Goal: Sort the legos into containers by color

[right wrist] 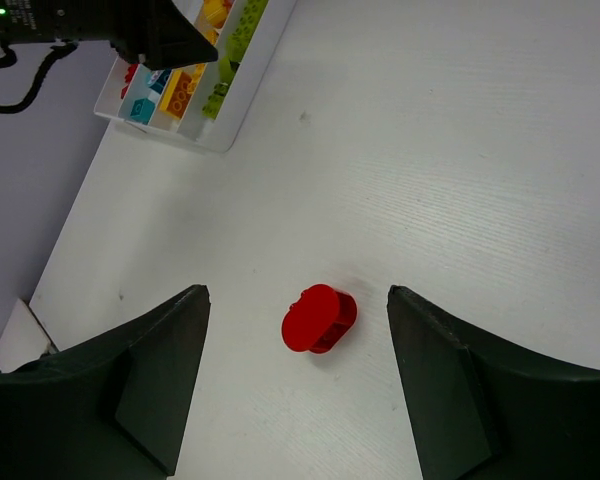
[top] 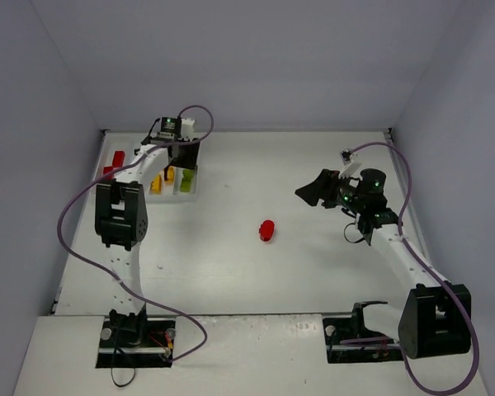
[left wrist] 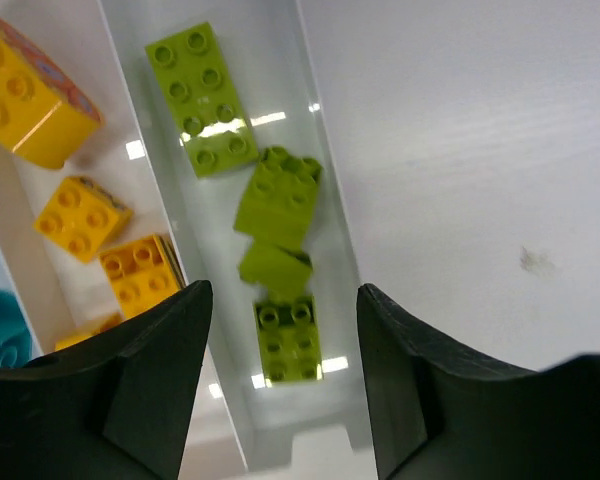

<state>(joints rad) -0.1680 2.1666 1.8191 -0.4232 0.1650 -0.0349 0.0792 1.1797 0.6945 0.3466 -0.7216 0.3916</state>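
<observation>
**One red brick out on the desk, both grippers spread and empty**

The left gripper (left wrist: pixel 283 295) hangs over the near end of the tray (left wrist: pixel 325 180) at the far left of the desk (top: pixel 313 272). Its fingers stand apart with nothing between them. Directly below, the rightmost compartment holds four lime bricks in a row. A long one (left wrist: pixel 202 100) lies flat at the far end. Then come a tilted block (left wrist: pixel 277 195) and a smaller tilted piece (left wrist: pixel 275 268) touching it. A square brick (left wrist: pixel 288 340) lies flat at the near end, between the fingertips in this view.

The next compartment to the left holds yellow bricks: a big one (left wrist: pixel 25 95) at the far end, a small one (left wrist: pixel 80 215) and another (left wrist: pixel 140 268) just beside the left finger. A cyan shape (left wrist: pixel 5 330) shows at the picture's left edge, cut off, so it is probably a brick in the third compartment. In the top view, red pieces (top: pixel 115 157) sit at the tray's left side, too small to count.

The red brick (right wrist: pixel 320 320) lies on its side on bare desk near the middle, well apart from the tray. The right gripper (right wrist: pixel 298 295) hovers off to the right of it and farther back, with its fingers spread wide. The brick shows in the gap between them in the wrist view, and neither finger touches it.
</observation>
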